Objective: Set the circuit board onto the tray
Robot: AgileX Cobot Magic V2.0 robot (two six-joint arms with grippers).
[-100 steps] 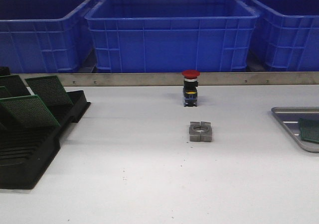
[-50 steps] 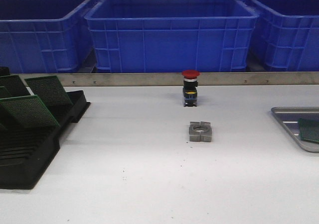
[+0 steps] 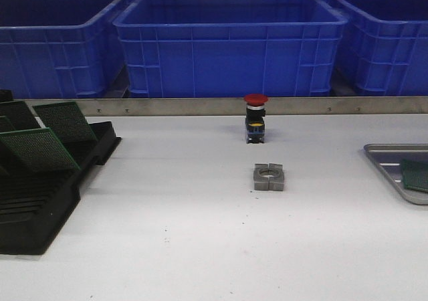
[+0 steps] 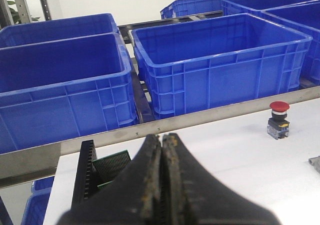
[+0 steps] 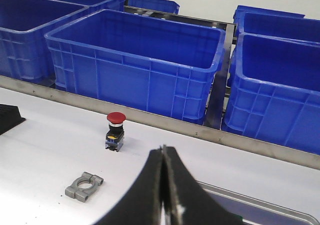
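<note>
The board point(image 3: 416, 175) on the tray point(image 3: 381, 155) has not moved; we see both jaws closed, empty; rack boards point(image 3: 39, 148) lie nearer our left gripper point(image 4: 162, 185).

place: factory or workshop assembly station | evidence: blue plastic bins point(image 3: 231, 43) on metal racking | white worktop point(image 3: 200, 247) | black slotted rack point(image 3: 40, 194) of circuit boards point(image 3: 37, 148) | red push-button switch point(image 3: 255, 118)

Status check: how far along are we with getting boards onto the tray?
One circuit board already lies on the tray. Nothing is in hand: the left pincer and right pincer are both shut and empty. Several boards wait in the black rack.
</note>
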